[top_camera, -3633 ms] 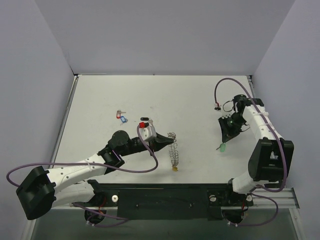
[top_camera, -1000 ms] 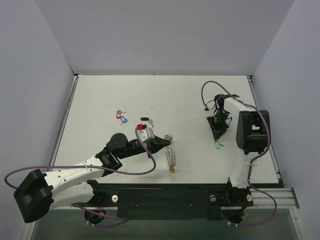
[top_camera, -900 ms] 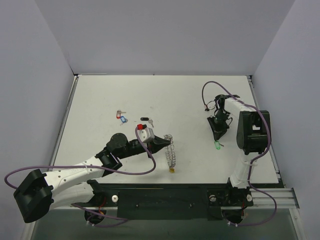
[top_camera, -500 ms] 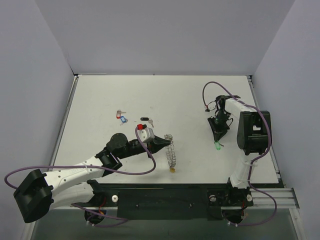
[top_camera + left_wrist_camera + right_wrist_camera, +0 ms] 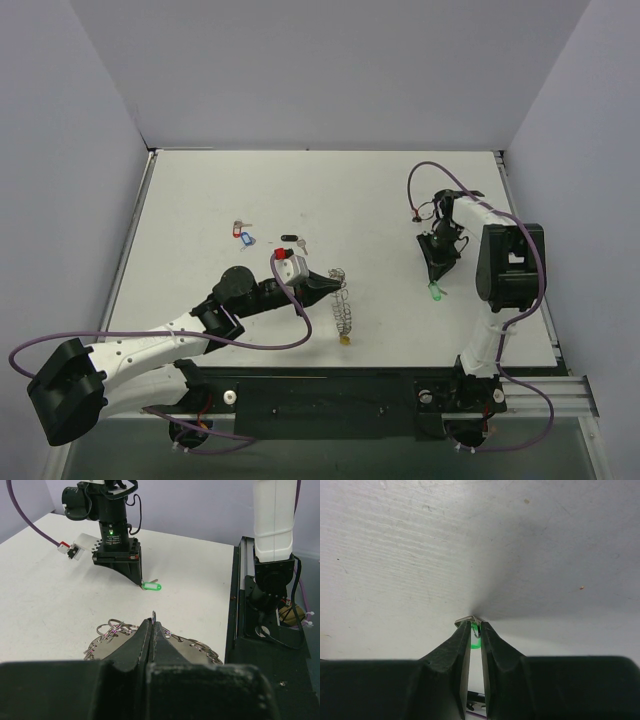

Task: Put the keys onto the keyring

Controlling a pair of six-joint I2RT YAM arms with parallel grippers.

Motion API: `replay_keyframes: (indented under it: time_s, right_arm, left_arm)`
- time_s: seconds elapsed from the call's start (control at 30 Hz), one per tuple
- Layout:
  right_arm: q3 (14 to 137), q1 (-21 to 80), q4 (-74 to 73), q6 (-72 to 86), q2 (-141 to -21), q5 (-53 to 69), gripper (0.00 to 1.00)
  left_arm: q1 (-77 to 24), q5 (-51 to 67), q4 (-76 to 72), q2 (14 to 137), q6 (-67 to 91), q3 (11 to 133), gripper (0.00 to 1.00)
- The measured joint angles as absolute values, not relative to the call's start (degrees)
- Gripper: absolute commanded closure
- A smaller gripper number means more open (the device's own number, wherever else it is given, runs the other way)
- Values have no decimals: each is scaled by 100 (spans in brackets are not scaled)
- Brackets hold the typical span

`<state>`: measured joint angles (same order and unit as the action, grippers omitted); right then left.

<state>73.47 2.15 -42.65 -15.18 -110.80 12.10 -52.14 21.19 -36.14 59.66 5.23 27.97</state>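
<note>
Between the right gripper's nearly closed jaws sits the metal end of the green key, not yet pinched at the very tips. Its green tag shows in the slit behind them. From the left wrist view the tag lies low on the table just beside those tips, with its long axis pointing away from the fingers toward the near edge.

That key is to the right of the keyring and well apart from it, with bare table between. The coming move turns on this gap. I judge the right arm must carry the key leftward to the ring, with the free end leading.

The left gripper is clenched on one small loop at the keyring's top, so this arm already has the ring. From those jaws the keyring runs toward the near edge, its yellow tag at the near end, and the overhead view shows it almost edge-on. The pictures are too coarse to show which loop faces the key.

Farther out, beyond and left of the keyring, three loose keys lie untouched: a black one, then a red and blue pair.
</note>
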Motion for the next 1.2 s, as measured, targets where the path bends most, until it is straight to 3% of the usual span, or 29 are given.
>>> replay_keyframes:
  time_s: [1.2]
  right_arm:
    - [7317,185,-4270,-1518,-11013,1288,92]
  left_arm:
    - [-5214,2117,-3573,5931,521,2797,100]
